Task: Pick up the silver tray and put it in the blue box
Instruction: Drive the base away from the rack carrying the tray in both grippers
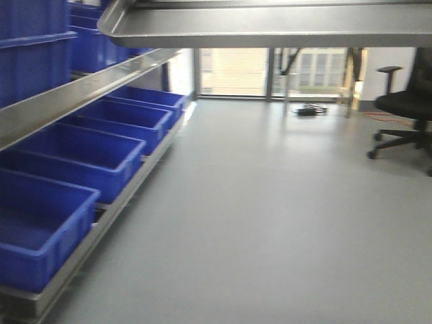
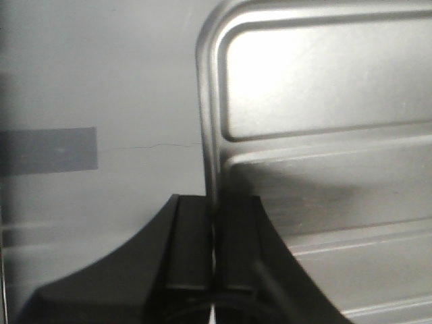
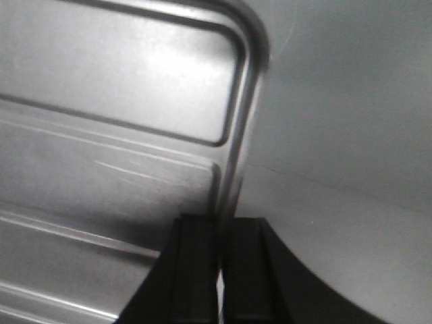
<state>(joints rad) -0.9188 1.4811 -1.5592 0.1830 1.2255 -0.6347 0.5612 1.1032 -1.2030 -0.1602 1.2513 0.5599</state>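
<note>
Four blue crates (image 1: 47,223) line the lower shelf (image 1: 57,280); the upper ones are cropped. One silver tray (image 1: 270,27), one office chair (image 1: 405,108), two grippers — left gripper (image 2: 214,236), right gripper (image 3: 219,243).

Standing here, I can read nothing: no word, label, brand or number shows on the silver tray (image 2: 324,88) just beyond the left pincer (image 2: 214,206), nor on the blurred blue boxes (image 1: 74,158).

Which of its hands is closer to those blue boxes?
Left, it seems. The left gripper clamps the tray's left rim, on the side where the blue boxes sit; the right gripper clamps the opposite rim, farther off.
</note>
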